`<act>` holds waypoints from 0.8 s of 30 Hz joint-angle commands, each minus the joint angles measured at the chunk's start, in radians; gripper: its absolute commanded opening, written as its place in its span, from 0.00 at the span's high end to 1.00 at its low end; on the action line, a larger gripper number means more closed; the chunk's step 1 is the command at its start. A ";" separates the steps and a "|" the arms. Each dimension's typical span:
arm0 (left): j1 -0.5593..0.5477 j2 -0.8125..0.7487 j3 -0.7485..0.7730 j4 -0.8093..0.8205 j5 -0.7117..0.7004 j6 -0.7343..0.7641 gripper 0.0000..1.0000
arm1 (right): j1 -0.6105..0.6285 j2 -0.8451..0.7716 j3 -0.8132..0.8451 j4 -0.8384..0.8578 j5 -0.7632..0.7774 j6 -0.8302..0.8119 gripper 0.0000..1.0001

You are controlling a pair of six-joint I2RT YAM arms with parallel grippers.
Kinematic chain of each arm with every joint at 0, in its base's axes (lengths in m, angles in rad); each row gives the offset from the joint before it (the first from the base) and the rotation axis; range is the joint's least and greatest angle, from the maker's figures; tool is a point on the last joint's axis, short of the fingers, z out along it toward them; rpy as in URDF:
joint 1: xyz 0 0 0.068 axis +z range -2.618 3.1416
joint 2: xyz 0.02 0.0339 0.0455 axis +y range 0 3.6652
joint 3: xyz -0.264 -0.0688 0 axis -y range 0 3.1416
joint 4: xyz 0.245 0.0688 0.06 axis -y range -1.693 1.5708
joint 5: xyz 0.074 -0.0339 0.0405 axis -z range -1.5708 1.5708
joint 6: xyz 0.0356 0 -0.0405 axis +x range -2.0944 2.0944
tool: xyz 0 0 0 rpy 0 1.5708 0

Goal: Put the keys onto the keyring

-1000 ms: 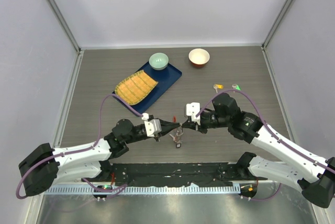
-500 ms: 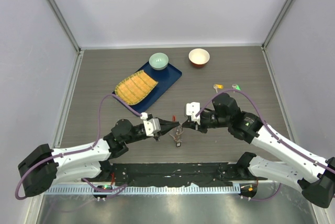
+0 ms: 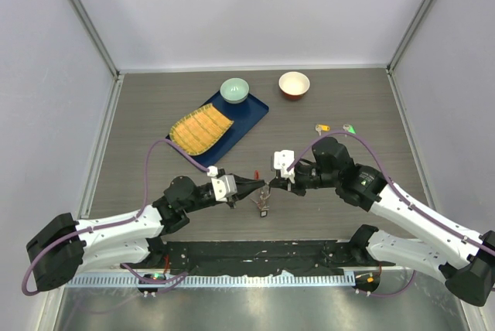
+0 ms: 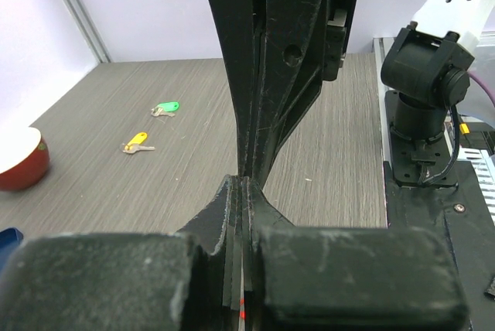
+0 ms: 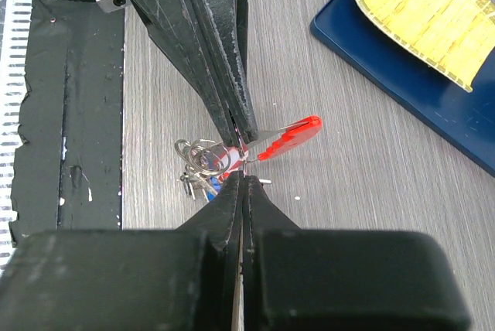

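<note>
Hardly anything has moved in the last second; both arms keep the same tip-to-tip pose over the near middle of the grey wood-grain table (image 3: 155, 107). With 12 o'clock at the far wall, one silver ring-and-chain keyring (image 3: 264, 201) sits at 6 o'clock from the table's centre, between the two sets of fingertips. From the right wrist, its bright red elongated oval loop (image 5: 290, 134) has its long axis running from the bunch toward 2 o'clock, with small red and blue tags among the silver rings. The left gripper (image 3: 258, 185) is clamped on the keyring where the red loop joins the metal. The right gripper (image 3: 270, 186) is fully closed with its tips against the bunch; whether it pinches a ring cannot be told, nor whether the bunch touches the table. Two loose keys lie flat at 2 o'clock from the keyring, well apart from it: one yellow-headed silver key (image 3: 322, 127) and one green-headed silver key (image 3: 349, 127), side by side, heads seemingly toward 3 o'clock. The right arm's bulky black joint sits between them and the bunch. At 11 o'clock lies one dark blue rectangular tray (image 3: 251, 118) bearing one yellow ribbed mat (image 3: 201, 130), with one pale green bowl (image 3: 234, 90) at its far corner. One red bowl with a white inside (image 3: 294, 83) stands near 12 o'clock.
</note>
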 commanded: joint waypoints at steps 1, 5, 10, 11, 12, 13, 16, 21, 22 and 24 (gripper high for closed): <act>0.006 0.000 0.038 0.090 0.017 0.003 1.00 | -0.005 -0.016 0.021 0.029 -0.009 0.013 0.99; 0.006 0.006 0.040 0.093 0.020 0.000 1.00 | -0.005 -0.019 0.020 0.029 -0.021 0.008 0.99; 0.006 0.006 0.038 0.096 0.014 -0.001 1.00 | -0.005 -0.023 0.020 0.034 -0.035 0.007 0.99; 0.006 0.008 0.038 0.096 0.010 -0.003 1.00 | -0.005 -0.023 0.020 0.032 -0.037 0.007 0.99; 0.006 0.008 0.038 0.096 0.010 -0.001 1.00 | -0.005 -0.025 0.020 0.034 -0.040 0.007 0.99; 0.006 0.009 0.040 0.096 0.007 0.000 1.00 | -0.005 -0.026 0.020 0.032 -0.043 0.005 0.99; 0.006 0.011 0.038 0.097 -0.003 0.003 1.00 | -0.005 -0.025 0.020 0.032 -0.047 0.005 0.99; 0.006 0.008 0.037 0.096 -0.010 0.006 1.00 | -0.005 -0.025 0.018 0.032 -0.047 0.004 0.99; 0.006 0.006 0.037 0.096 -0.012 0.008 1.00 | -0.005 -0.025 0.018 0.031 -0.049 0.004 0.99; 0.006 0.002 0.034 0.094 -0.016 0.009 1.00 | -0.005 -0.022 0.018 0.031 -0.049 0.005 0.99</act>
